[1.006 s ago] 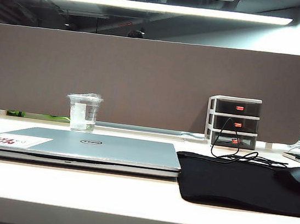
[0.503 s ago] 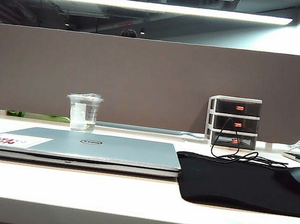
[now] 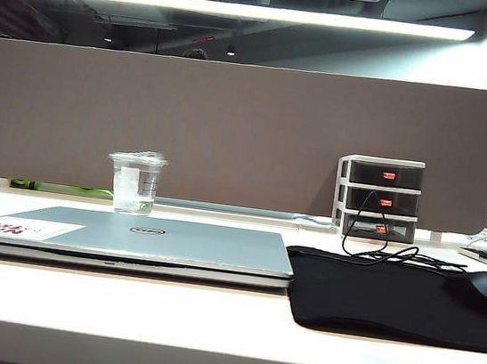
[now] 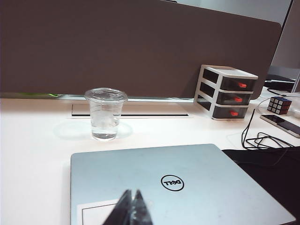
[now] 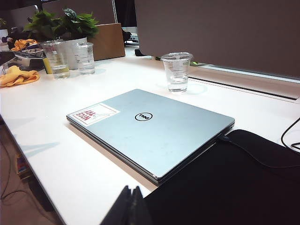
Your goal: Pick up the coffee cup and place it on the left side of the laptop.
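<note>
Two pincers sit nearest the cameras, each seen only in its own wrist view: the left pincer (image 4: 132, 208) hangs above the near edge of the laptop lid with its dark tips pressed together, and the right pincer (image 5: 131, 206) hangs over the near edge of the white desk (image 3: 119, 309), by the corner of the black mouse mat (image 3: 372, 298), its tips likewise together and holding nothing. Neither shows in the exterior view. Next on the desk lies the wide thin silver laptop (image 3: 155, 240), closed, with a round Dell logo and a white sticker with red print (image 3: 17, 228) on its lid, the mat just beside it on the right. Behind the laptop, toward its left half, stands the small clear plastic coffee cup with a clear lid (image 3: 136, 182), upright and apart from the laptop. Farthest back, a small three-drawer organiser (image 3: 379, 198) stands against the brown partition (image 3: 233, 127).
</note>
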